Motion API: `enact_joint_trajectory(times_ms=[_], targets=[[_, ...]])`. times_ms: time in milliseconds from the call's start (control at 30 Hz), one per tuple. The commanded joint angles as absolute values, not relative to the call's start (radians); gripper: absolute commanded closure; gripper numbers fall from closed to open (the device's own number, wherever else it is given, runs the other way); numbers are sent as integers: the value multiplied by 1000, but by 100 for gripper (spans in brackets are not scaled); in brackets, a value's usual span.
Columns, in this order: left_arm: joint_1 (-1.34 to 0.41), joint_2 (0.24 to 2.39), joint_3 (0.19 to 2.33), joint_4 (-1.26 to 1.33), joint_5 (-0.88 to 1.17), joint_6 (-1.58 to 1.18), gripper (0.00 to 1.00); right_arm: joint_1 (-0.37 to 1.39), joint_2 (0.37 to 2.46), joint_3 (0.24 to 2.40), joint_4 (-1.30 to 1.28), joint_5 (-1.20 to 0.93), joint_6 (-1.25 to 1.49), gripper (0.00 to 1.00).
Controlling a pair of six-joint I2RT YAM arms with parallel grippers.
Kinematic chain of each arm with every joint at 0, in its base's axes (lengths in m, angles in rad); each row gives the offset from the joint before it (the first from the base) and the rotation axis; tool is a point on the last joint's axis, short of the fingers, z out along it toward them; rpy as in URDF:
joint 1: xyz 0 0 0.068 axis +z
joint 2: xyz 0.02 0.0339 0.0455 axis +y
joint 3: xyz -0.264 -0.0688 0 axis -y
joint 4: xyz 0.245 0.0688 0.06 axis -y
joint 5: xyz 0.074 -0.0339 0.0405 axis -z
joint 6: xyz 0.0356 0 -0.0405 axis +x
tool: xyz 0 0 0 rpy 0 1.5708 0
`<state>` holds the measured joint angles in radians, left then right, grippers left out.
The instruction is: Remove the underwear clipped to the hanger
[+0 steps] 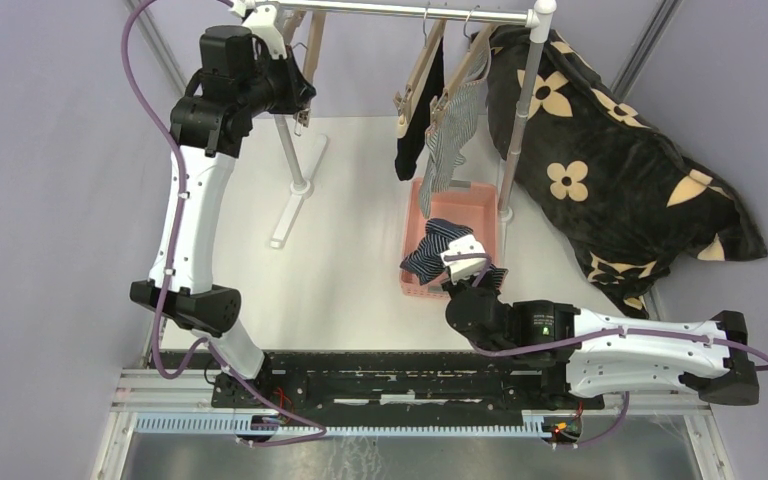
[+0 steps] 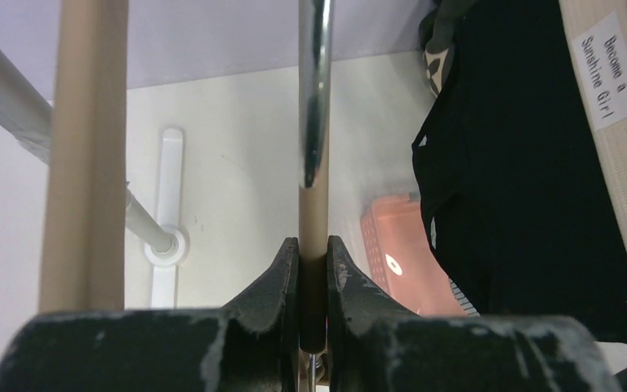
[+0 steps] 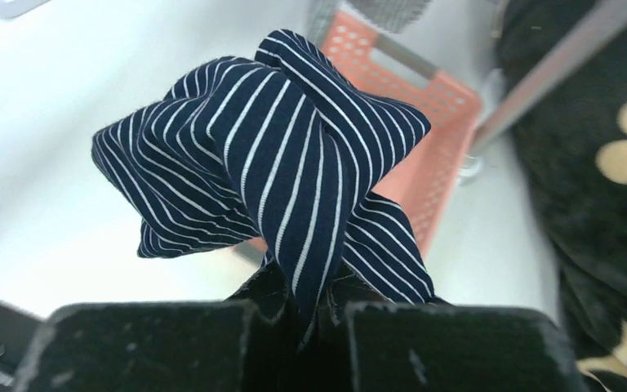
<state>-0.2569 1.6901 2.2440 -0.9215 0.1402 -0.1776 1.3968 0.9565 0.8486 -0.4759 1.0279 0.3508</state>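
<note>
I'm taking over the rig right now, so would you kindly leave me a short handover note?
Left gripper: jaws shut on a wooden hanger up at the rail.
Right gripper: jaws shut on the navy striped pair, held over the near end of the orange basket.
Done: that pair is off its hanger, not yet dropped.
Left: the black pair and the grey striped pair hang clipped at the rail.

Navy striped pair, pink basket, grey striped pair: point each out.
navy striped pair (image 3: pixel 294 163), right wrist view, middle of the bunched cloth.
pink basket (image 1: pixel 474 208), top view, bare floor near its far corner.
grey striped pair (image 1: pixel 450 135), top view, middle of the hanging cloth.
</note>
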Motion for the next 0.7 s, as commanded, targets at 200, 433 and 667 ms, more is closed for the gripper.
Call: enact_joint_trajectory(times_ms=[200,433,667], targets=[[-222,1732,2385,-777,206,-246,97,1375,986,762,-473,1261,460,99],[-208,1830,2482,-800,238,-245,97,1326,1106,764,-387,1227,412,99],[-199,1870,2499,-775,248,-242,97,1302,1178,762,-333,1171,401,99]])
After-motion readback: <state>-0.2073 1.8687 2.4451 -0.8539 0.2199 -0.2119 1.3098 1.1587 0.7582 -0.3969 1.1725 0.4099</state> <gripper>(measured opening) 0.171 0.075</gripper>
